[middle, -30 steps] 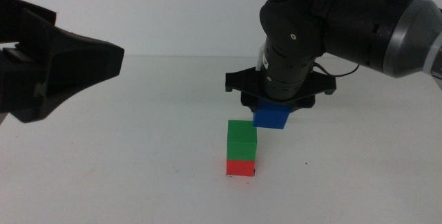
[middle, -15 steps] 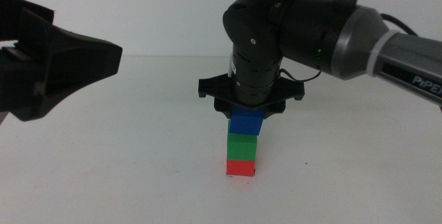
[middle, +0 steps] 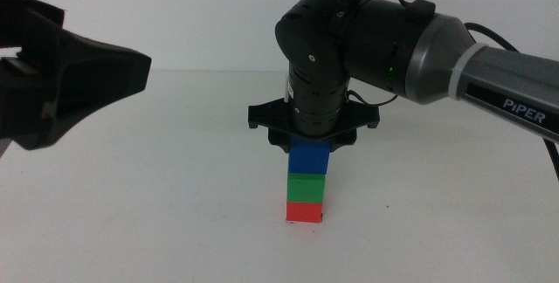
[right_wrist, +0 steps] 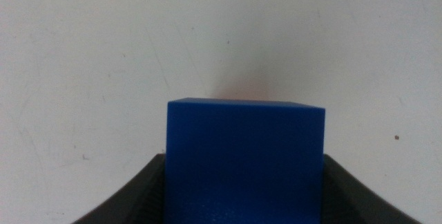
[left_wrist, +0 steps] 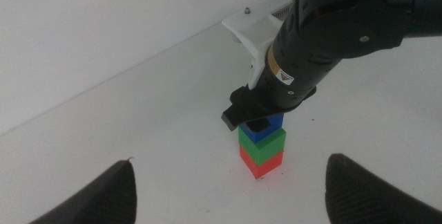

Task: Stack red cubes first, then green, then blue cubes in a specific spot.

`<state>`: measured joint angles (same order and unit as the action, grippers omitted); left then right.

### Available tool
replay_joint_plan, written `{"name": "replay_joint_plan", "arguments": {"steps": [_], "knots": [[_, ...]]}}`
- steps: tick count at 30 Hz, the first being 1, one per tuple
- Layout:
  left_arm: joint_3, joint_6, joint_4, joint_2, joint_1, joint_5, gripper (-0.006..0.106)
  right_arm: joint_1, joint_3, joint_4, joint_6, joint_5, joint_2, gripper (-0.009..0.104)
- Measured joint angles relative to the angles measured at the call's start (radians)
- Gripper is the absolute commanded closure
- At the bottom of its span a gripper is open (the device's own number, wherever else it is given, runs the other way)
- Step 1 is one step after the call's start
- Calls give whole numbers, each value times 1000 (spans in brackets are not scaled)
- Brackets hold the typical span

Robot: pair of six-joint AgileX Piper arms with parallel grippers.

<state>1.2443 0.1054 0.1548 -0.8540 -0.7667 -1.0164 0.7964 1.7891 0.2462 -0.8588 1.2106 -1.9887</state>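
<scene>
A three-cube stack stands mid-table: the red cube (middle: 306, 211) at the bottom, the green cube (middle: 308, 186) on it, the blue cube (middle: 311, 158) on top, its lower face against the green one. My right gripper (middle: 311, 146) reaches straight down and is shut on the blue cube (right_wrist: 245, 158), with a dark jaw on each side. The left wrist view shows the same stack: red (left_wrist: 261, 163), green (left_wrist: 263, 146), blue (left_wrist: 267, 128) under the right gripper (left_wrist: 259, 113). The specific spot is covered by the stack. My left gripper (middle: 70, 73) waits open at the far left.
White tabletop surrounds the stack on all sides. The right arm's thick body (middle: 393, 47) hangs over the table behind and to the right of the stack. A white wall runs along the table's far edge.
My right gripper carried the blue cube leftward and down, from beside the green cube onto its top. The left gripper has not moved.
</scene>
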Motion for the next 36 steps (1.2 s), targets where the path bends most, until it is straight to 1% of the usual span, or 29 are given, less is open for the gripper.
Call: {"name": "replay_joint_plan", "arguments": {"steps": [1,2,4,6,8,14,18,21,23,26,27,30,33,36], "knots": [[0,0,0,0,0,0,7,0,0,0,2,0,0,75],[0,0,0,0,0,0,7,0,0,0,4,0,0,48],[0,0,1,0,0,0,7,0,0,-10,4,1,-3,28],[0,0,1,0,0,0,7,0,0,-26,4,3,-12,14],[0,0,1,0,0,0,7,0,0,-33,11,3,-12,3],[0,0,1,0,0,0,7,0,0,-41,22,3,56,2],[0,0,4,0,0,-1,7,0,-9,9,57,1,187,2],[0,0,4,0,0,-1,7,-6,-57,20,99,-3,312,2],[0,0,4,0,0,-1,7,-17,-116,46,110,-3,399,2],[0,0,4,0,0,-1,7,-56,-260,111,129,-3,552,2],[0,0,4,0,0,-1,7,-78,-318,124,141,-3,602,2],[0,0,4,0,0,-1,7,-155,-496,112,207,-26,736,2],[0,0,4,0,0,-1,7,-230,-670,72,281,-123,862,2],[0,0,13,0,0,-1,7,-286,-822,62,314,-230,990,2]]}}
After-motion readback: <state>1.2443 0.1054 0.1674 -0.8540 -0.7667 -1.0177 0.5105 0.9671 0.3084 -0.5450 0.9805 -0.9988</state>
